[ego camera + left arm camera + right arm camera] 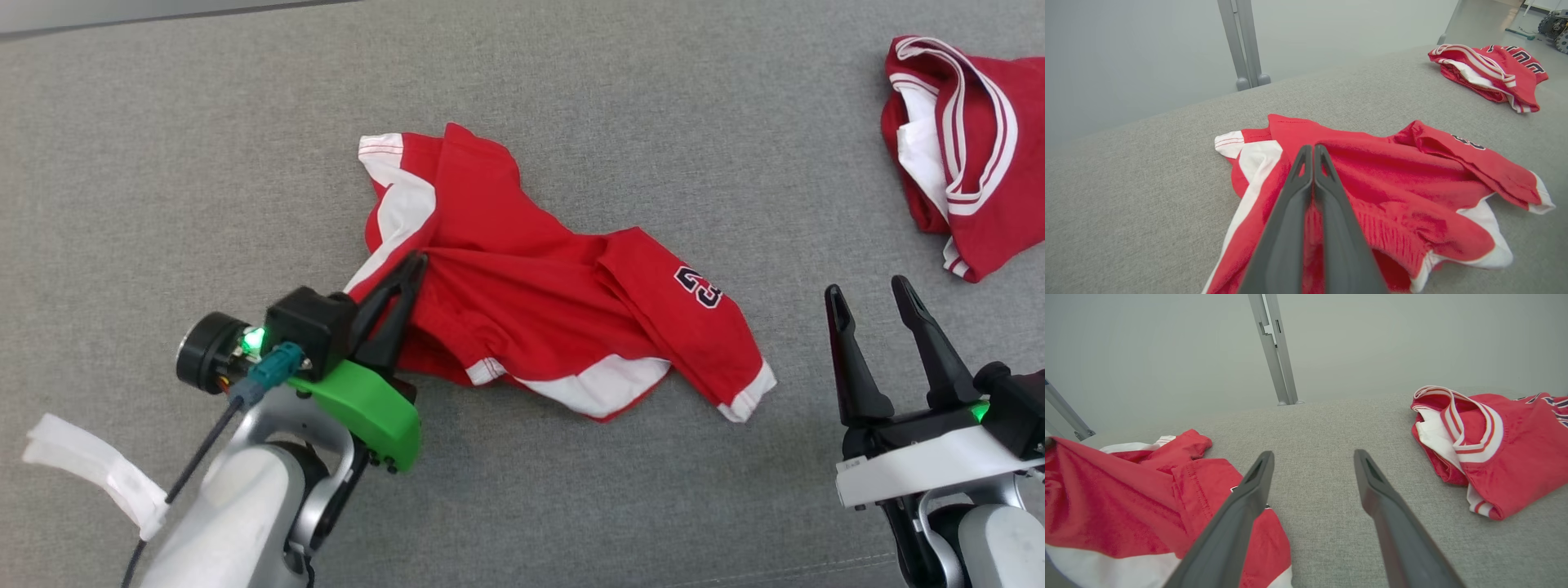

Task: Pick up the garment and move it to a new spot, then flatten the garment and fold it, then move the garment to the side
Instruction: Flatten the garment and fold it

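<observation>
**Thin pinch on the crumpled garment (539, 302), well apart from the folded jersey (963, 155)**
The left gripper (408, 273) was clamped shut on a tuck of cloth at the garment's end farthest from that jersey. The right gripper (869, 290), nearer the jersey, stood wide and empty. Lifted from one point (likely), the tuck could slip free, or the garment could drag and bunch.
</observation>
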